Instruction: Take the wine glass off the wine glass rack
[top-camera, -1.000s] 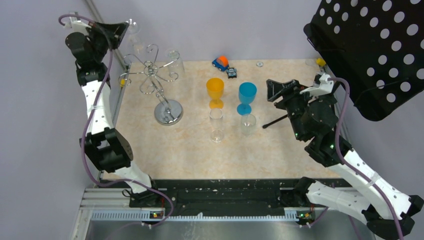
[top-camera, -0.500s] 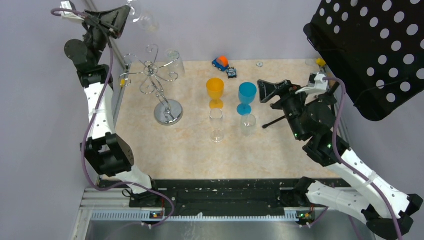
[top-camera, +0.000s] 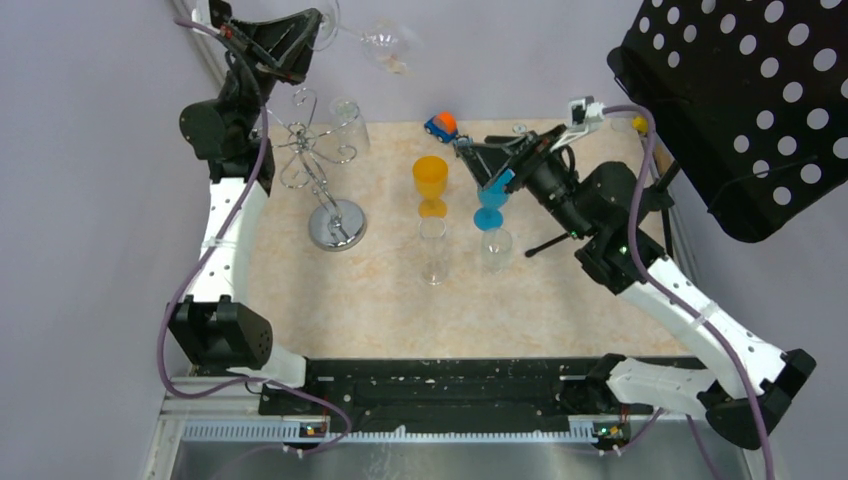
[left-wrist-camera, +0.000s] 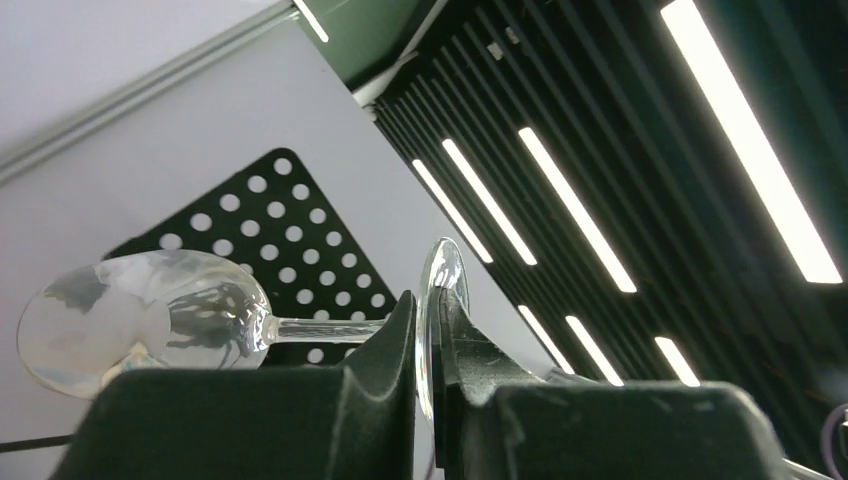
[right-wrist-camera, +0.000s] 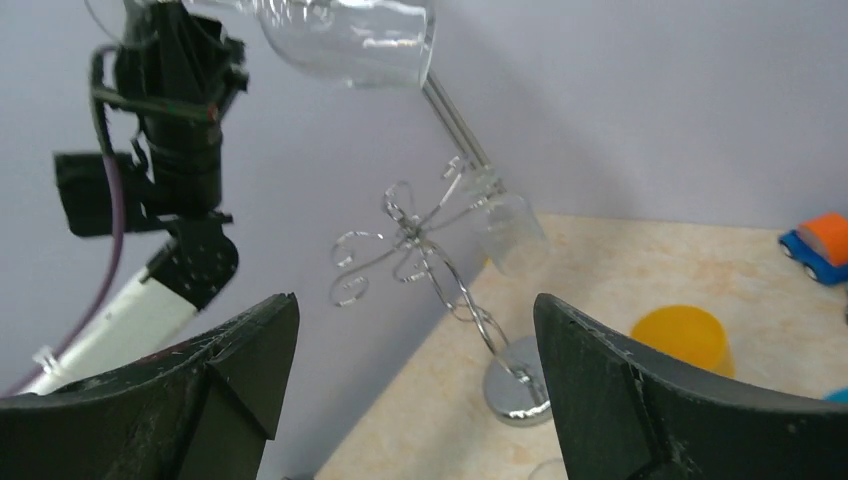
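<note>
Looking down from the top camera: left pincer was raised high over the far left corner, clamped on the round foot of the wine glass. Glass lay nearly on its side in the air, bowl pointing right, well clear of the wine glass rack. Rack stood on the surface near the left edge, leaning a little, with one clear hanging glass on a far hook. Right pincer hovered over the far middle, jaws wide apart, nothing between them, partly covering a blue goblet. Orange cup stood just left of the goblet; two clear glasses stood nearer the arms. A toy car sat by the far edge. A black perforated panel filled the upper right corner.

Left wrist camera: both fingers pressed together on the glass foot, seen edge-on; stem and bowl ran out to the left, against the perforated panel and pale wall.

Right wrist camera: fingers spread at either side of the frame, empty. Between them stood the rack with its hanging glass, the orange cup and toy car to the right. Wine glass bowl showed at the top edge, above the rack and apart from it, beside the left arm.
</note>
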